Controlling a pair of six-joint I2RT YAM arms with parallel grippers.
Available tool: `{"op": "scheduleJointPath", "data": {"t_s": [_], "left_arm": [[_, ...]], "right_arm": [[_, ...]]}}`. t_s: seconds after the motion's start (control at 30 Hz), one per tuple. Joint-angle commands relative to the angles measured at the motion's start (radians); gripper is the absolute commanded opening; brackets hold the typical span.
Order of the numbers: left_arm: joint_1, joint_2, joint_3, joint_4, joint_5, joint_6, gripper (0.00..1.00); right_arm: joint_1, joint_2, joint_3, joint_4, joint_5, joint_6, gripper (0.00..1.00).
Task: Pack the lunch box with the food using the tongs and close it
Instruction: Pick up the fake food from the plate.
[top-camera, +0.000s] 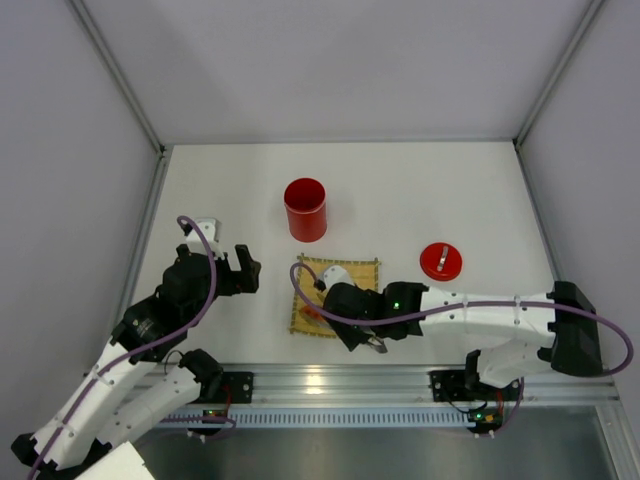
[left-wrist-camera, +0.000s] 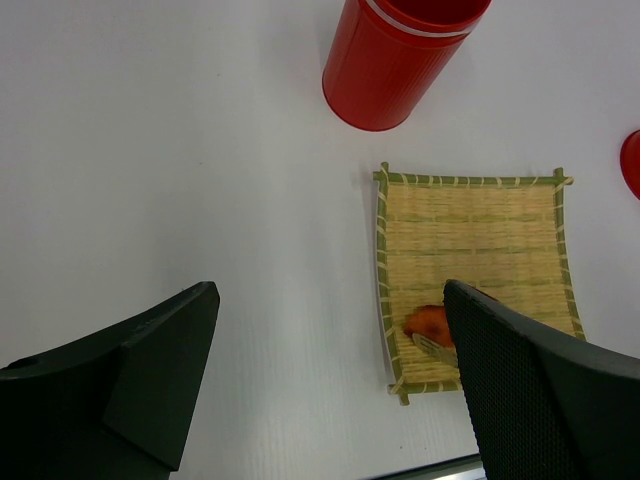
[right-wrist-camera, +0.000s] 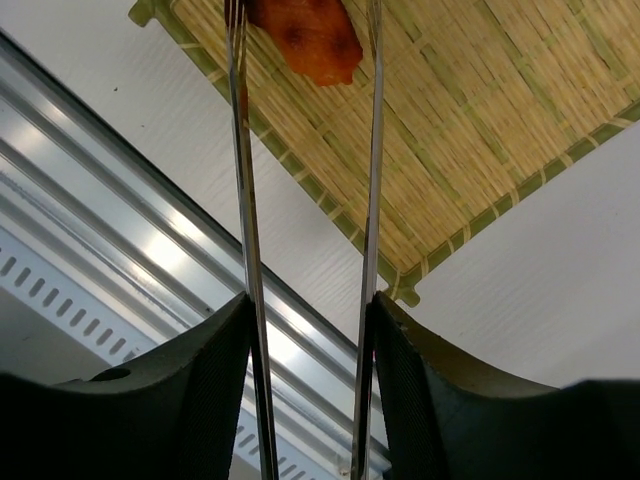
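Right fingers (right-wrist-camera: 200, 400) clamp the tongs (right-wrist-camera: 375, 150), whose tips straddle an orange slice (right-wrist-camera: 305, 35) on the mat (right-wrist-camera: 480, 130) just ahead of them. Left fingers (left-wrist-camera: 150, 370) gape empty over the counter (left-wrist-camera: 150, 150); the open lunch box (left-wrist-camera: 385, 70) stands beyond, lid (top-camera: 450, 268) apart.

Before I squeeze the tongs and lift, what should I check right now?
1. Grip on the tongs in the right claw: ok, one arm against each finger.
2. The orange food piece between the tong arms: ok, it lies on the mat.
3. Food piece firmly pinched: cannot tell, the tips run out of the wrist view.
4. The lunch box upright and open: ok.
5. The lid off the route: ok, it lies on the table right of the mat.
6. The left claw out of the way: ok, open, left of the mat.
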Motion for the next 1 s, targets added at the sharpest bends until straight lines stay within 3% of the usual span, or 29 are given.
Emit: {"op": "scheduleJointPath", "data": {"t_s": [0.0,0.53,0.97], "left_arm": [[-0.004,-0.005,-0.007,0.025,-0.021,-0.007,0.99],[-0.004,-0.001,-0.005,0.025,-0.019,-0.006,0.99],[-0.006,0.001,-0.007,0.025,-0.019,-0.006,0.99]], "right_arm": [[-0.013,0.003,0.054,0.064,-0.017,-0.010,0.48],[-0.021,-0.084,0.068,-0.019,0.032,0.024,0.32],[-0.046,-0.115,0.084,-0.048,0.058,0.020,0.30]]}}
